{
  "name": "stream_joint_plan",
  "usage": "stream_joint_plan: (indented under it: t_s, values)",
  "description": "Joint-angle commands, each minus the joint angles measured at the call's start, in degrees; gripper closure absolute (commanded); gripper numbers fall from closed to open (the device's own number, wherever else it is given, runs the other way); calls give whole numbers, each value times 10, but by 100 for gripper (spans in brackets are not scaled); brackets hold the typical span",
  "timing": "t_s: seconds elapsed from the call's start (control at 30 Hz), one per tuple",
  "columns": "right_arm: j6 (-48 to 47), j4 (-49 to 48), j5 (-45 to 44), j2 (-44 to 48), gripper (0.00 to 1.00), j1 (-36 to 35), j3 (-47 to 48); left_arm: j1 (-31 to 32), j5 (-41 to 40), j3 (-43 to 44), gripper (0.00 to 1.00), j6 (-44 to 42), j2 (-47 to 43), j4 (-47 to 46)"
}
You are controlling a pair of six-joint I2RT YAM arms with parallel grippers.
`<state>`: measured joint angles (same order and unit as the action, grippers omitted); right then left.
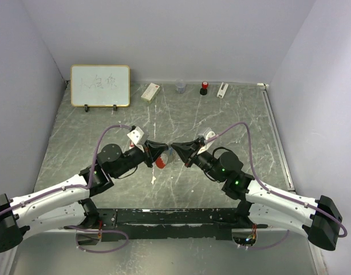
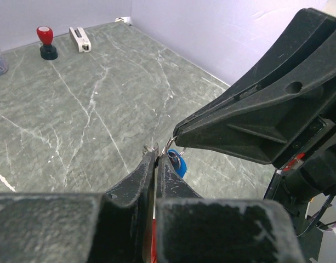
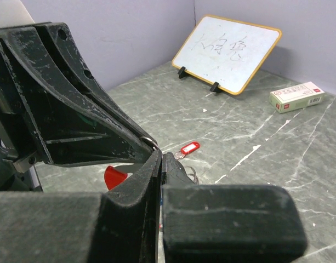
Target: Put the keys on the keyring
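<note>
top, risk: the left pincer (image 1: 166, 152) and the right pincer (image 1: 176, 153) meet tip to tip above the table (image 1: 221, 120). We judge a small sideways slip of either one would knock the tiny parts out of line.
top, pincers: both look clenched. Whatever sits between the tips is too small for us to tell. A red piece (image 1: 162, 164) shows just below the left pincer, and we cannot tell what it is.
left wrist, risk: the blue key (image 2: 178, 163) hangs just under the right pincer's tip, from a thin loop of the keyring (image 2: 169, 147). If that tip eases, we judge loop and key would drop to the table.
left wrist, pincers: the left is clenched, its fingers all but touching, with a metal sliver (image 2: 150, 148) poking out at their tip. The right is clenched too, and as far as we can see it pinches the loop.
right wrist, risk: the loop is thin. We judge that forcing a key against it could twist it out of the grip.
right wrist, pincers: the right is clenched, and the left's tip touches in just above it. The keyring's red tag (image 3: 190, 148) sits just beyond the right pincer's tip. We cannot tell whether it is lying on the table or hanging.
</note>
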<state>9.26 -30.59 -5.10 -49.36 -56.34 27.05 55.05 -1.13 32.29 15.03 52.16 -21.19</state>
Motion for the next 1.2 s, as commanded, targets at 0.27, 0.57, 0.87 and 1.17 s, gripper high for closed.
stream_joint_plan:
  t_s: [0.27,0.57,0.87,1.17]
  values:
    - [10,-17,-26,17,100,-1,-11,-1,4,-11,93,1,-37,-42]
    - [11,0,-27,35,100,-1,-8,-2,-7,-22,93,3,-38,-49]
    - [14,19,-31,37,100,-2,0,-2,-19,-34,93,8,-39,-65]
    - [13,27,-32,19,100,-1,7,-1,-28,-37,93,8,-51,-72]
